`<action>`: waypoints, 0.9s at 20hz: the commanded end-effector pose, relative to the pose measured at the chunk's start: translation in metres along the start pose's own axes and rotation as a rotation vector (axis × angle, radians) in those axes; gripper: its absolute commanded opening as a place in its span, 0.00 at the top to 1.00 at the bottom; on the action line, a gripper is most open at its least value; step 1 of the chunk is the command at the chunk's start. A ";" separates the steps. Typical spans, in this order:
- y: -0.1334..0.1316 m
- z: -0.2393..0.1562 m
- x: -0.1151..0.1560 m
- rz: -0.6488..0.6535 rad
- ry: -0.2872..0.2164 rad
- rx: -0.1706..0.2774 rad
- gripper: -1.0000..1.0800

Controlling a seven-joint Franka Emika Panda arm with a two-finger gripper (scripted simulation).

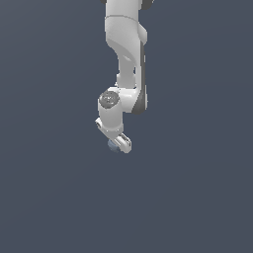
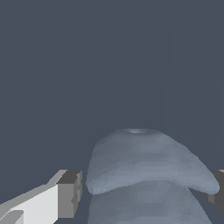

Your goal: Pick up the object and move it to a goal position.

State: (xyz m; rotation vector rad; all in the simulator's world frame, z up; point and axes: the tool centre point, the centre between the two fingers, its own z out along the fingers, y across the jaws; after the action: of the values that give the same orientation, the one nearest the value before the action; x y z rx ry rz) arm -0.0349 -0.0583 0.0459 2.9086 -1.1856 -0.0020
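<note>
The object (image 2: 148, 162) is a blue-grey roundish lump with faint stripes, and it fills the space between my two fingers in the wrist view. One grey fingertip (image 2: 70, 194) stands a narrow gap away from its side. The other fingertip (image 2: 217, 186) shows only at the frame's edge, right against the lump. My gripper (image 2: 144, 197) is open around the object. In the exterior view the white gripper (image 1: 117, 142) hangs low under the arm. Only a small part of the object (image 1: 114, 146) peeks out below the gripper's bar.
The white arm (image 1: 129, 54) reaches down from the top of the exterior view. Plain dark grey-blue ground (image 1: 197, 188) lies all around, and no other objects or goal marker show.
</note>
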 end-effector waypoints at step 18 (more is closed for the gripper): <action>-0.003 0.000 0.000 0.000 0.001 0.002 1.00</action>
State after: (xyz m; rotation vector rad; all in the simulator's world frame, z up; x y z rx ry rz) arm -0.0334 -0.0572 0.0431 2.9094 -1.1862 -0.0004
